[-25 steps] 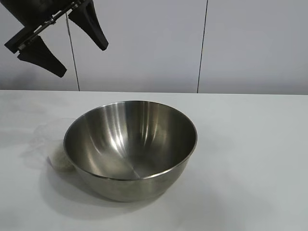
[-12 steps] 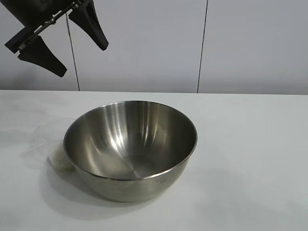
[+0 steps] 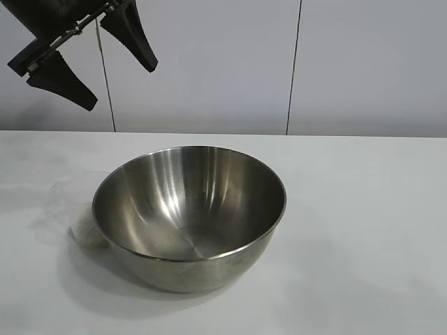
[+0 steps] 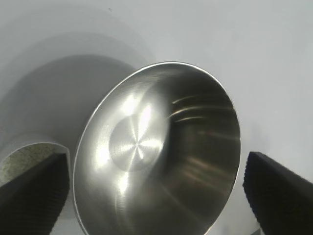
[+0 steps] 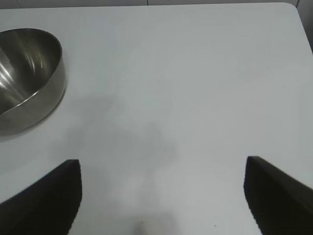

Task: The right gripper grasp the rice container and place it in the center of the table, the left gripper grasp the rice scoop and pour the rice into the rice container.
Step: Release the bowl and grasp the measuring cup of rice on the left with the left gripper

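The large round stainless-steel mixing bowl (image 3: 189, 213) sits upright near the middle of the flat white table (image 3: 363, 209), its brushed silver inside bare and streaked with reflections. Touching its left side stands the small clear frosted plastic measuring cup (image 3: 78, 209), with white rice grains (image 3: 88, 232) piled in its bottom. The left gripper (image 3: 91, 59) hangs high at the far left, its 2 tapered black fingers spread wide and holding nothing. The right gripper (image 5: 161, 196) is over bare table right of the bowl, fingers apart, empty.
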You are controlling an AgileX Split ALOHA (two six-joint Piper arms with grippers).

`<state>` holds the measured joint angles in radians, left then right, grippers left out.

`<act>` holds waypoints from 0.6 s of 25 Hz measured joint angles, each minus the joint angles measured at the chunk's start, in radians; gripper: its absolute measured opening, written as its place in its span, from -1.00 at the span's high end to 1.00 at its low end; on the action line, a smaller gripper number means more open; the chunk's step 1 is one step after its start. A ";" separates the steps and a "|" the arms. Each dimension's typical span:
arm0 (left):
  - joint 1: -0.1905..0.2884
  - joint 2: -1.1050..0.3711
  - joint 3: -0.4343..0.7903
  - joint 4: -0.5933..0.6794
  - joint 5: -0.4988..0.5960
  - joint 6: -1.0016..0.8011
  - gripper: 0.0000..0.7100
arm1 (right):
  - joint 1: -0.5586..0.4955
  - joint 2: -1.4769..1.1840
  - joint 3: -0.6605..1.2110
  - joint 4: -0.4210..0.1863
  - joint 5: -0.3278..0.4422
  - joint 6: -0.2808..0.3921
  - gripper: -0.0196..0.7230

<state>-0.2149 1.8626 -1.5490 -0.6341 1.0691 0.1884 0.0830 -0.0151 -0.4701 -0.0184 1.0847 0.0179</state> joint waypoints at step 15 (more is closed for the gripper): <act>-0.011 -0.032 0.003 0.027 -0.072 0.071 -0.90 | 0.000 0.000 0.000 0.000 -0.002 -0.001 -0.71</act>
<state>-0.2258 1.8310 -1.5456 -0.6070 0.9971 0.2591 0.0830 -0.0151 -0.4701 -0.0184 1.0827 0.0169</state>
